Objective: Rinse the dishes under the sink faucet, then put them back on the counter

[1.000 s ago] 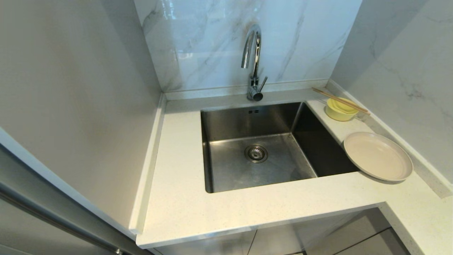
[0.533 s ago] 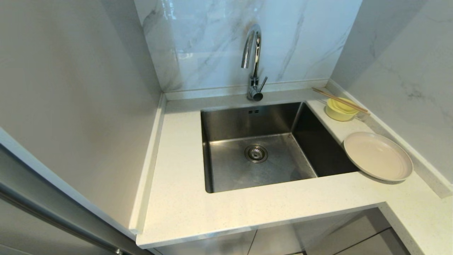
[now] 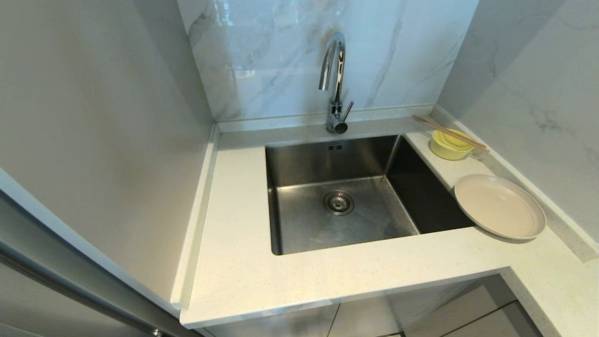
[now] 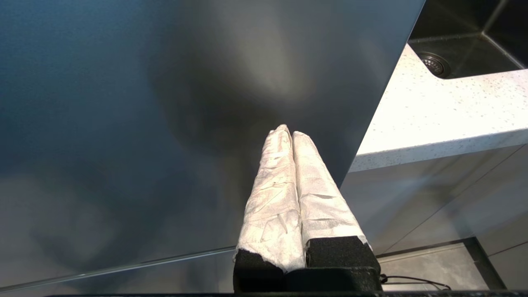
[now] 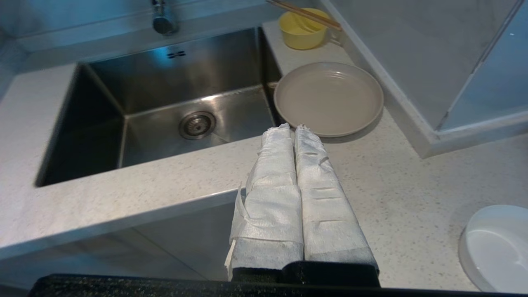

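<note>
Both tools are seen only in the wrist views: the left tool (image 4: 287,133), its wrapped fingers pressed together and holding nothing, is held beside a dark panel (image 4: 165,103) off the sink's (image 3: 344,194) left front corner, and the right tool (image 5: 291,128), likewise closed and empty, is held over the tabletop (image 3: 243,276) in front of the sink. Nothing is found changed from the earlier frames. The plate (image 3: 500,206) lies on the tabletop at the sink's right edge, its rim slightly overhanging the basin. The bowl (image 3: 450,145) stands further back along that same side, with the chopsticks (image 3: 450,133) laid across its rim. The faucet (image 3: 335,82) rises behind the sink, its spout over the basin. A white round object (image 5: 497,247) is seen on the tabletop, well forward and right of the sink.
</note>
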